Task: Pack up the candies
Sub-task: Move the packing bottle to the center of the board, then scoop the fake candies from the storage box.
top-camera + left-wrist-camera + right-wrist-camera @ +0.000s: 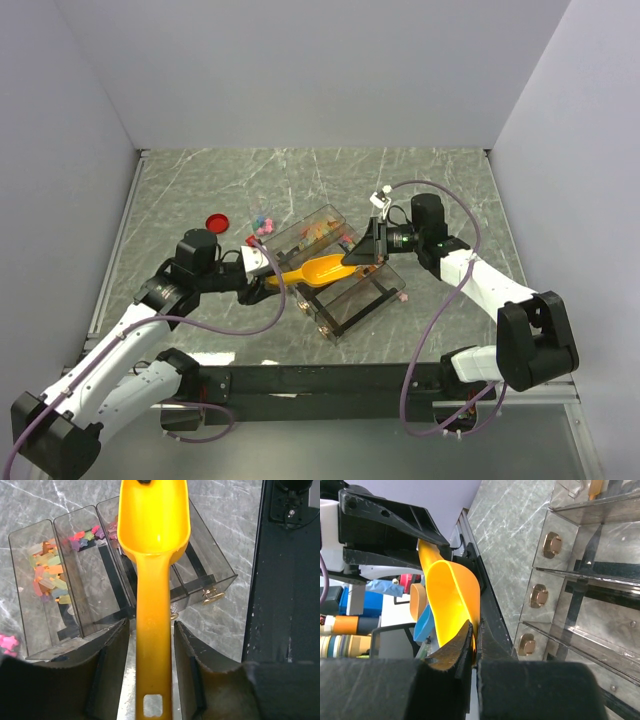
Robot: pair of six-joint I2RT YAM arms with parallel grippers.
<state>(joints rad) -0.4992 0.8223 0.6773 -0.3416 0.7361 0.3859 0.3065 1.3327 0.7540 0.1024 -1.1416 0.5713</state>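
The yellow scoop (pixel 320 270) hangs level over the clear drawer box (pixel 345 305), its bowl empty (pixel 152 535). My right gripper (pixel 358 258) is shut on the bowl's rim (pixel 451 595), the fingertips (pixel 465 635) pinching it. The left gripper (pixel 151 630) straddles the scoop's handle with a narrow gap on each side. The candies (pixel 47 577) lie in the leftmost compartment, and a few more (pixel 82 536) at the far end of the one beside it. Loose candies (pixel 262 220) lie on the table by the box.
A flat red lid (pixel 216 222) lies on the marble table left of the box. Drawer fronts with brass knobs (pixel 540 596) face the right wrist. A black rail (pixel 285 580) runs along the near table edge. Grey walls enclose the table on three sides.
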